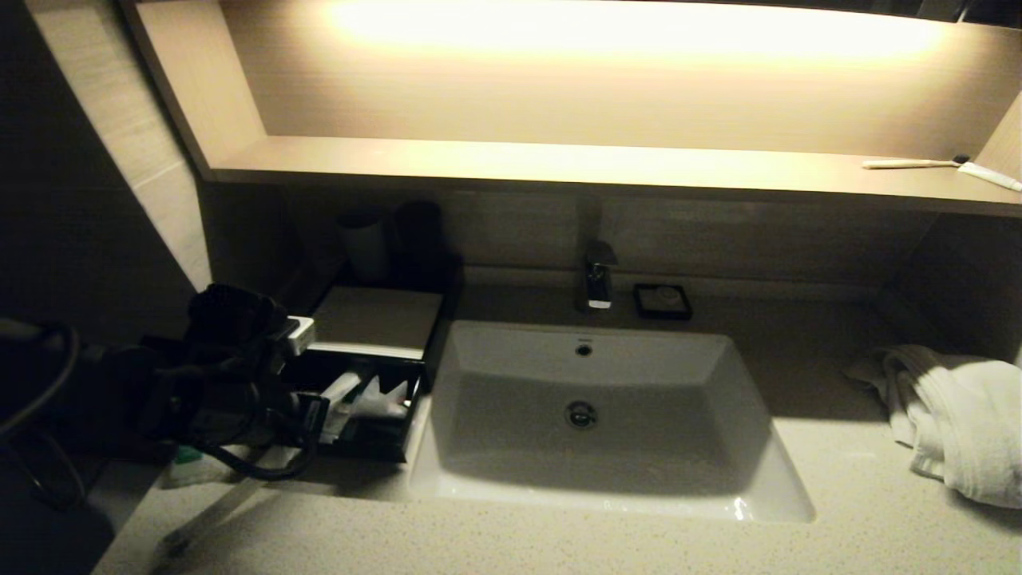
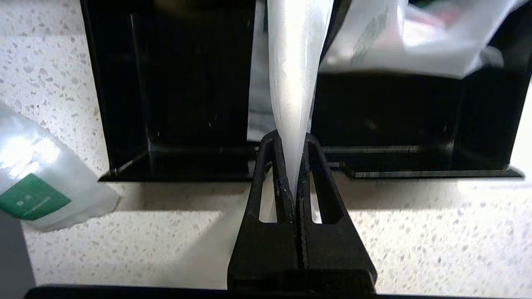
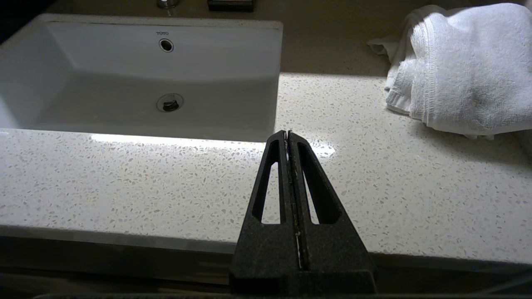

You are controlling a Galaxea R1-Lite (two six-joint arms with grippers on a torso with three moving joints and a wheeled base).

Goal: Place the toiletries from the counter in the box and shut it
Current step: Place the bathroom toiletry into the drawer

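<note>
One arm works in the head view: the left gripper (image 1: 307, 415) hangs at nine o'clock of the basin (image 1: 607, 415), at the box's (image 1: 375, 319) open drawer. Left wrist view: its fingers pinch a wrapped stick (image 2: 297, 83) over the drawer; a sachet (image 2: 37, 195) waits on the counter (image 2: 124, 241) at eight o'clock, so lowering and release likely come next. Right wrist view: the right gripper (image 3: 288, 137) idles, fingers together.

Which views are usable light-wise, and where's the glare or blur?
Head view: the lit shelf is blown out, the left gripper and box sit in deep shadow. Left wrist view: bright counter, but the wrapped stick and sachet are soft. Right wrist view: unevenly lit, with a glare strip on the basin edge and a sharp towel.
</note>
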